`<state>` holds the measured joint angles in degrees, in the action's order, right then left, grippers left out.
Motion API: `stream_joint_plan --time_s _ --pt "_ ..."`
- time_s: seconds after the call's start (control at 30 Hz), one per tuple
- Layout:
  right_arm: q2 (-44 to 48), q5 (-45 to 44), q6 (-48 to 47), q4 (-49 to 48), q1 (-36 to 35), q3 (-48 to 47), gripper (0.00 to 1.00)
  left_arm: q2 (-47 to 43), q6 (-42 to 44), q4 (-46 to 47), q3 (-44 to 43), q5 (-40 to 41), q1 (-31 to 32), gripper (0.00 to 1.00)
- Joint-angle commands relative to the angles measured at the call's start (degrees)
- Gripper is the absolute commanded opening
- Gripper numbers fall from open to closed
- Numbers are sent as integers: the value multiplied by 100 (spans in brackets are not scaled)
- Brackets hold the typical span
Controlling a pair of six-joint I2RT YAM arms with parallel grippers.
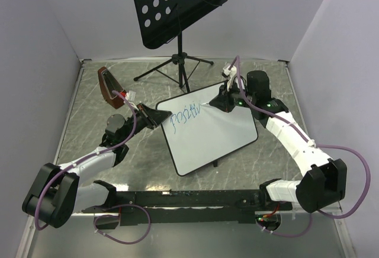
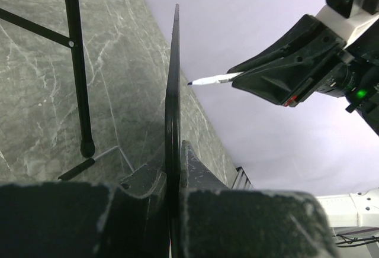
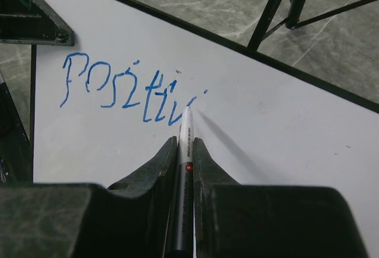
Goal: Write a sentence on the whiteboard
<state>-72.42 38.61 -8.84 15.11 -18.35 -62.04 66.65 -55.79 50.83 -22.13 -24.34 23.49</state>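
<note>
Over the marble worktop [image 1: 148,169], the left gripper [image 1: 155,116] pinches the whiteboard [image 1: 219,139] by its edge; the right gripper [image 1: 216,104], clamped on the marker [image 3: 185,145], needs light, even pressure to continue the sentence [image 3: 118,89].

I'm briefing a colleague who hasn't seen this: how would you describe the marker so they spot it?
Find the whiteboard mid-table, in front of the black music stand. Near its far edge the right gripper pinches a slim white marker, tip at the end of the blue writing. It is the only pen in sight.
</note>
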Motion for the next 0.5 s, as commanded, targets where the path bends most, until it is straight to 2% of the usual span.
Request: stream_joint_plan --time_s 0.0,0.47 --pt "-123 85 -21 -96 33 43 0 -21 147 788 -125 -168 33 1" --pt "-185 -169 5 -211 33 8 0 -100 182 727 -98 -150 33 1"
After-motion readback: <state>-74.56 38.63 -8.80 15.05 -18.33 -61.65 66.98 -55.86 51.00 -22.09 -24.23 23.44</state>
